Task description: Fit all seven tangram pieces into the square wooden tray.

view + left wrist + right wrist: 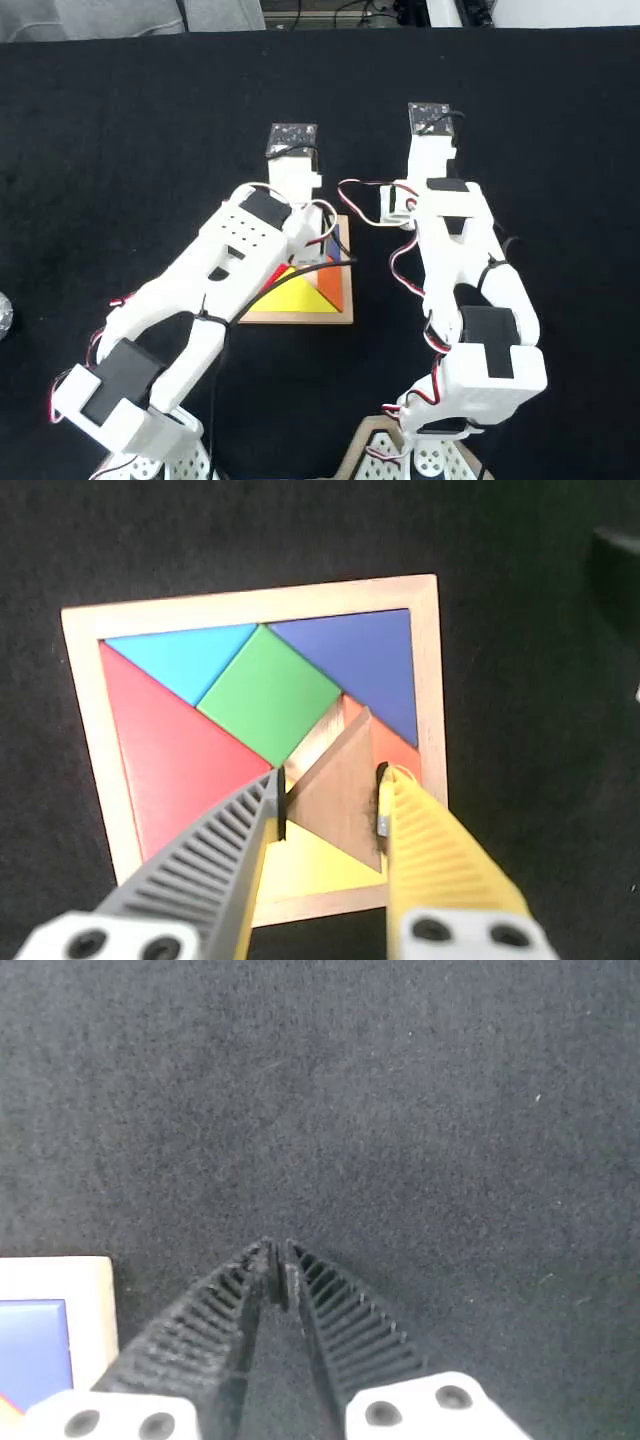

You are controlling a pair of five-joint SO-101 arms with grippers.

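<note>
The square wooden tray (250,605) lies under my left gripper (330,798). In it lie a red triangle (175,765), a light blue triangle (185,660), a green square (268,692), a dark blue piece (365,655), an orange piece (392,750) and a yellow piece (310,870). My left gripper is shut on a brown wooden triangle (340,805), held tilted over the gap between green, orange and yellow. In the high view the left arm covers most of the tray (345,305). My right gripper (278,1265) is shut on nothing above the black cloth, just beside a tray corner (60,1280).
Black cloth covers the whole table. A small shiny object (3,315) sits at the far left edge. The right arm (450,250) stands just right of the tray. Open cloth lies beyond and to both sides.
</note>
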